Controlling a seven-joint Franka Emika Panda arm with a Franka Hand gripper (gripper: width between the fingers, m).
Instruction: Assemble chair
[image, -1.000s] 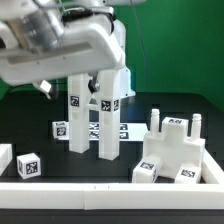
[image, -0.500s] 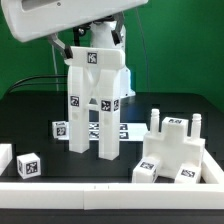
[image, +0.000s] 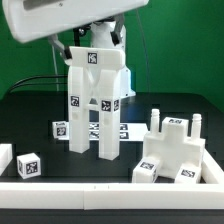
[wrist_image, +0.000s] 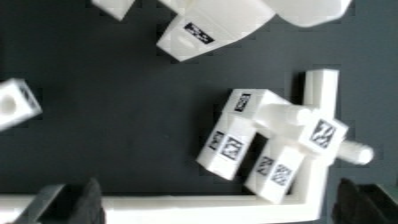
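The chair stands upright mid-table as a tall white tagged structure (image: 96, 100) on two legs. A second blocky white chair part (image: 175, 150) with pegs lies at the exterior view's right; it also shows in the wrist view (wrist_image: 267, 140). My gripper (image: 100, 38) hangs just above and in front of the standing structure's top. In the wrist view my gripper (wrist_image: 222, 205) is open, its dark fingers (wrist_image: 71, 205) spread wide on either side of a stretch of the white front rail (wrist_image: 214, 203), with gaps on both sides. It holds nothing.
A small lone tagged cube (image: 30, 165) sits front left and a small tagged piece (image: 61, 129) lies beside the legs. The marker board (image: 125, 130) lies behind the structure. A white rail (image: 110, 186) runs along the front. A green wall stands behind.
The arm has risen from over the standing structure, uncovering its tagged top. In the last half second only the arm has moved.
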